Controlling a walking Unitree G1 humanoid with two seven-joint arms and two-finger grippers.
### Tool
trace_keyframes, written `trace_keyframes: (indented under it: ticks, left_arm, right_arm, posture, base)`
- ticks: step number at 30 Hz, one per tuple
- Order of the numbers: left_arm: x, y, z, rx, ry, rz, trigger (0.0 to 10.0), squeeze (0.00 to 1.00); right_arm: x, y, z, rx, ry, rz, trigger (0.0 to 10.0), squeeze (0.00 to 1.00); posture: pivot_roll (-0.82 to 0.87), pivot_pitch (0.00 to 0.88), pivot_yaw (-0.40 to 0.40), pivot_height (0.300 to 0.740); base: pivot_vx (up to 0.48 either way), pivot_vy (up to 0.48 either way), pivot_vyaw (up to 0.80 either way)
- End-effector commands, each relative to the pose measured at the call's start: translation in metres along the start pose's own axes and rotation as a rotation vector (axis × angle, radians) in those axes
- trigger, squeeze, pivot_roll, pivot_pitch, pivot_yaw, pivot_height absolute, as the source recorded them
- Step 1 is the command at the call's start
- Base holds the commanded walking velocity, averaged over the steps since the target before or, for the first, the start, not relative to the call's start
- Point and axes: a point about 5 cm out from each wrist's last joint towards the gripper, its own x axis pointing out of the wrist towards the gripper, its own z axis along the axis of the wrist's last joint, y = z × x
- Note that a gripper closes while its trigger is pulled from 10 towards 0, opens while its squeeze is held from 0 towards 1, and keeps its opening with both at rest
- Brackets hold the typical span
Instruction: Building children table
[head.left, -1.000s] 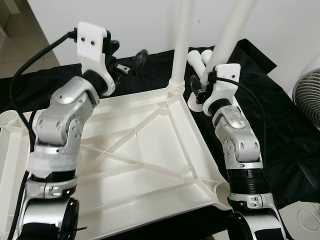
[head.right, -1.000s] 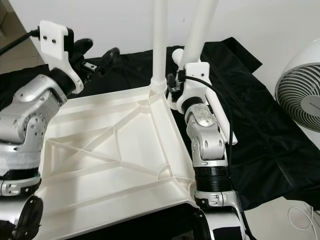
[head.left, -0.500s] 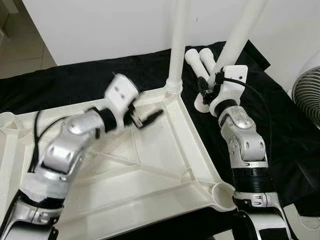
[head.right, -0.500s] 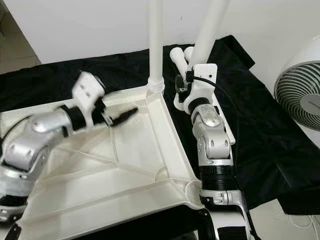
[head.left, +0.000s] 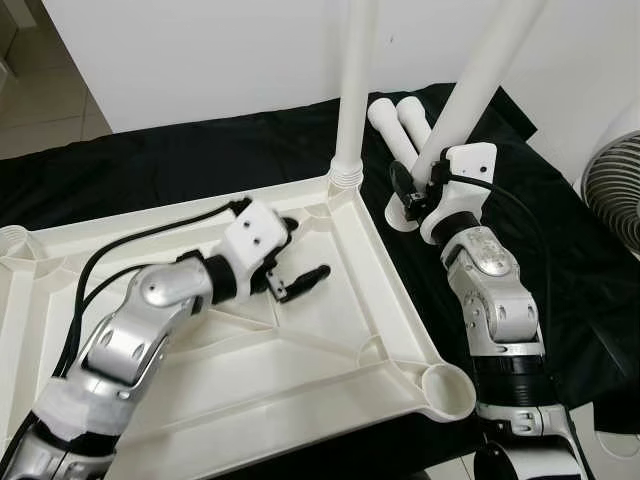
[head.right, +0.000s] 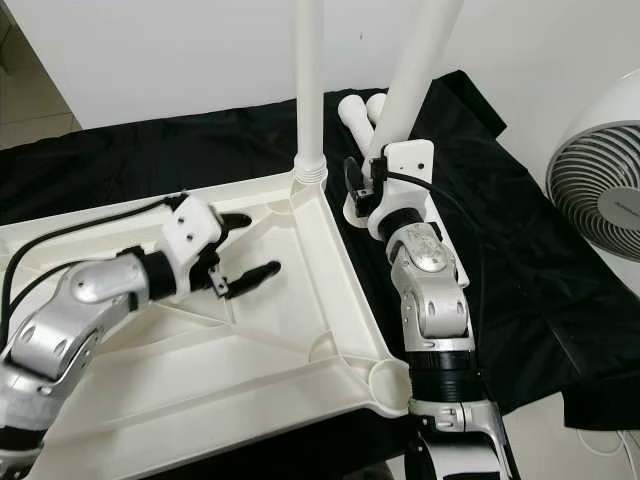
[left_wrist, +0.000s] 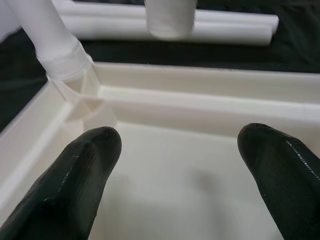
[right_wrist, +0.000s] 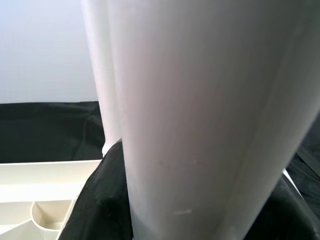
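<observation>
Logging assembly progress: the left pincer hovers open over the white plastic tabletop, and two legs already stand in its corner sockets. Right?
Not quite. Only one white plastic leg stands in a white plastic tabletop socket; the right pincer holds the other, per the left eye view. Left pincer is open.

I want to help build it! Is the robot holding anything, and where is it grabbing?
The right gripper holds a white table leg near its lower end. The left gripper is open over the tabletop, holding nothing.

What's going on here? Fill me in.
A robot is assembling a white plastic table. The tabletop lies upside down on a black cloth, with one leg already standing in its far corner. The right gripper is shut on a second leg, held tilted beside the tabletop. The left gripper hovers open over the tabletop. Two more legs lie on the cloth.
</observation>
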Motion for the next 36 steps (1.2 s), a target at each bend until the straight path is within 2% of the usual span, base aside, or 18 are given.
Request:
trace_keyframes:
  ticks: [1, 7, 12, 13, 18, 20, 21, 23, 24, 26, 31, 33, 35, 36]
  left_arm:
    - [-0.005, -0.004, 0.002, 0.023, 0.000, -0.037, 10.0, 0.00]
    - [-0.009, -0.007, 0.002, 0.044, 0.024, -0.071, 10.0, 0.00]
    - [-0.013, -0.015, -0.001, 0.044, 0.065, -0.137, 10.0, 0.00]
    - [-0.014, -0.020, -0.003, 0.068, 0.088, -0.167, 10.0, 0.00]
    - [-0.011, -0.023, -0.003, 0.081, 0.090, -0.167, 10.0, 0.00]
    - [-0.010, -0.022, -0.002, 0.073, 0.074, -0.146, 10.0, 0.00]
    - [-0.007, -0.014, 0.002, 0.042, 0.023, -0.079, 10.0, 0.00]
    - [-0.007, 0.018, 0.007, -0.080, -0.078, 0.166, 10.0, 0.00]
    - [-0.007, 0.018, 0.007, -0.080, -0.078, 0.166, 10.0, 0.00]
    - [-0.013, 0.036, 0.003, -0.150, -0.111, 0.300, 10.0, 0.00]
    - [-0.024, 0.037, -0.013, -0.185, -0.060, 0.332, 10.0, 0.00]
    - [-0.032, 0.028, -0.021, -0.151, -0.040, 0.282, 10.0, 0.00]
    - [-0.032, 0.028, -0.021, -0.151, -0.040, 0.282, 10.0, 0.00]
    - [-0.036, 0.018, -0.027, -0.136, -0.015, 0.227, 10.0, 0.00]
  right_arm:
    - [0.001, -0.002, 0.001, -0.009, -0.012, 0.005, 10.0, 0.00]
    - [0.001, -0.005, 0.002, -0.016, -0.013, 0.005, 10.0, 0.00]
    - [0.000, -0.009, 0.003, -0.030, -0.017, 0.003, 10.0, 0.00]
    - [0.000, -0.010, 0.003, -0.036, -0.016, 0.001, 10.0, 0.00]
    - [0.000, -0.012, 0.003, -0.041, -0.018, 0.002, 10.0, 0.00]
    - [0.000, -0.012, 0.003, -0.042, -0.020, 0.003, 10.0, 0.00]
    - [0.000, -0.013, 0.004, -0.043, -0.021, 0.002, 10.0, 0.00]
    - [0.000, -0.013, 0.004, -0.044, -0.023, 0.000, 10.0, 0.00]
    - [0.000, -0.013, 0.004, -0.044, -0.023, 0.000, 10.0, 0.00]
    - [0.000, -0.012, 0.004, -0.043, -0.025, 0.000, 10.0, 0.00]
    - [-0.002, -0.012, 0.004, -0.042, -0.025, -0.003, 10.0, 0.00]
    - [-0.003, -0.013, 0.004, -0.042, -0.023, -0.009, 10.0, 0.00]
    - [-0.003, -0.013, 0.004, -0.042, -0.023, -0.009, 10.0, 0.00]
    - [-0.003, -0.014, 0.003, -0.042, -0.022, -0.012, 10.0, 0.00]
  posture:
    - [-0.04, 0.138, 0.043, 0.740]
    - [-0.04, 0.138, 0.042, 0.740]
    - [-0.04, 0.140, 0.041, 0.740]
    - [-0.04, 0.140, 0.041, 0.740]
    - [-0.05, 0.138, 0.038, 0.740]
    - [-0.05, 0.138, 0.038, 0.740]
    - [-0.05, 0.136, 0.042, 0.740]
    - [-0.05, 0.136, 0.045, 0.740]
    - [-0.05, 0.136, 0.045, 0.740]
    - [-0.06, 0.139, 0.048, 0.740]
    - [-0.06, 0.143, 0.055, 0.740]
    - [-0.06, 0.147, 0.058, 0.740]
    - [-0.06, 0.147, 0.058, 0.740]
    - [-0.06, 0.147, 0.058, 0.740]
  base:
    - [0.000, 0.000, 0.00]
    - [0.000, 0.000, 0.00]
    - [0.000, 0.000, 0.00]
    - [0.000, 0.000, 0.00]
    - [0.000, 0.000, 0.00]
    - [0.000, 0.000, 0.00]
    - [0.000, 0.000, 0.00]
    - [0.000, 0.000, 0.00]
    - [0.000, 0.000, 0.00]
    - [0.000, 0.000, 0.00]
    - [0.000, 0.000, 0.00]
    - [0.000, 0.000, 0.00]
    - [0.000, 0.000, 0.00]
    - [0.000, 0.000, 0.00]
